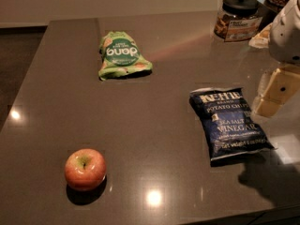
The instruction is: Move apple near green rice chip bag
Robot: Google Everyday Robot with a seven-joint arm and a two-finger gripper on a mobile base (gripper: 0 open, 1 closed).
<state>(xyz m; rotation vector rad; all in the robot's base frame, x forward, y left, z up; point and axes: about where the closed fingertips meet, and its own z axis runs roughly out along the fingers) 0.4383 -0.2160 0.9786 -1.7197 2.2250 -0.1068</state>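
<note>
**A:** apple position?

**B:** apple sits upright on the table, near-left area, stem dimple facing up. Nothing is touching it, and its shadow lies just under it toward the camera.

**A:** target bag?

**B:** green rice chip bag lies flat on the far side, left of centre. Its round label reads upside down from this view. It's well apart from the apple, with bare table between them.

**A:** anything else on there?

**B:** dark blue chip bag lies flat on the right half, between the other two in depth and clear of both. A dark-lidded jar stands at the far right. Something pale sits beside it, can't make out what.

**A:** arm pose?

**B:** It enters from the right frame edge. The white arm housing is high up, over the far-right part of the table. The gripper hangs below it, pale yellowish, tilted down and to the left. It's just beside the blue bag's upper right corner and well apart from the apple and the green bag.

**A:** open or closed?

**B:** Can't tell from this angle. It's well clear of the table, though.
</note>
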